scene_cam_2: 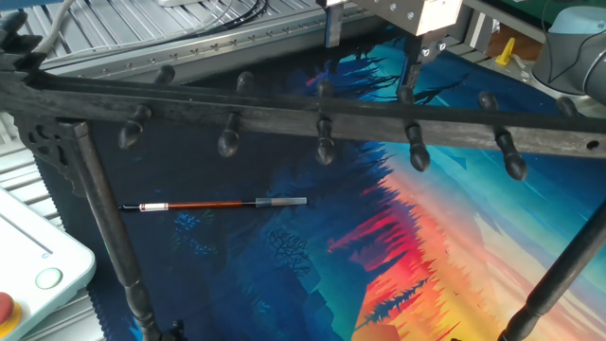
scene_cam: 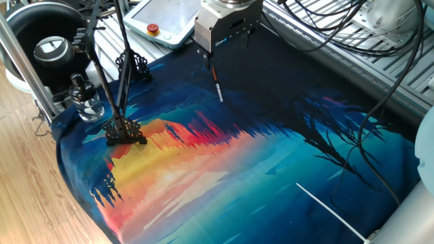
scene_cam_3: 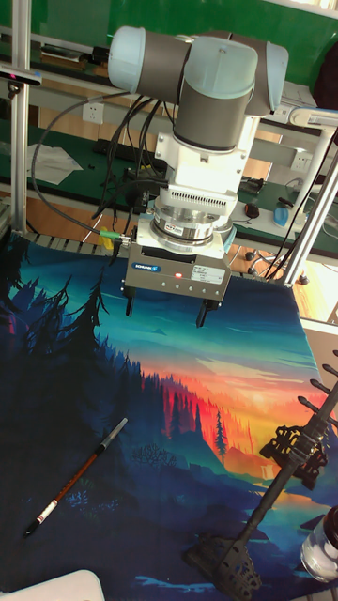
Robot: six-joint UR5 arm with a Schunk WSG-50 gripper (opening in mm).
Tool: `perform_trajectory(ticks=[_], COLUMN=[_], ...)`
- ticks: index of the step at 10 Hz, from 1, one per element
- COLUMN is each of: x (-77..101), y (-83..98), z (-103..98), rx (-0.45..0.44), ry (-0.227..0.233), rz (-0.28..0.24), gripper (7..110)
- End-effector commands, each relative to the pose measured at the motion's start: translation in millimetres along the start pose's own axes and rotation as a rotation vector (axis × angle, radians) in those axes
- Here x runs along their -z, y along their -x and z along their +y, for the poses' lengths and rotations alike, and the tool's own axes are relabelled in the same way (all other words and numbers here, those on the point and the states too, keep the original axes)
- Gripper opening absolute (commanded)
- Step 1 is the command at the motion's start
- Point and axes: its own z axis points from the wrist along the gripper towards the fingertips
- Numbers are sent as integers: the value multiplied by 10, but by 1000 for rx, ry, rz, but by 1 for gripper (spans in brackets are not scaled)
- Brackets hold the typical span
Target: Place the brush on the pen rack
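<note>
Brush lies flat on the table, on the dark part of the painted cloth, well apart from the pen rack. Rack: black, ornate feet, tall posts, pegged crossbar. Pincer hangs above the cloth near the brush, jaws wide, holding nothing. Brush looks light, stiff, very thin; likely to roll or pivot if pinched off-centre. Best hold, I judge: mid-shaft on the reddish-brown part, across its length, clear of the soft tip.
</note>
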Motion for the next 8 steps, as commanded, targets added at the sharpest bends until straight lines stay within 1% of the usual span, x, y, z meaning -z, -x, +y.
perform_trajectory(ticks=[1,2,8], x=[17,16,14], y=[-196,-195,-195], z=[236,240,237], rx=[-282,-283,-283], ry=[75,74,73], rz=[90,90,90], gripper=[109,7,7])
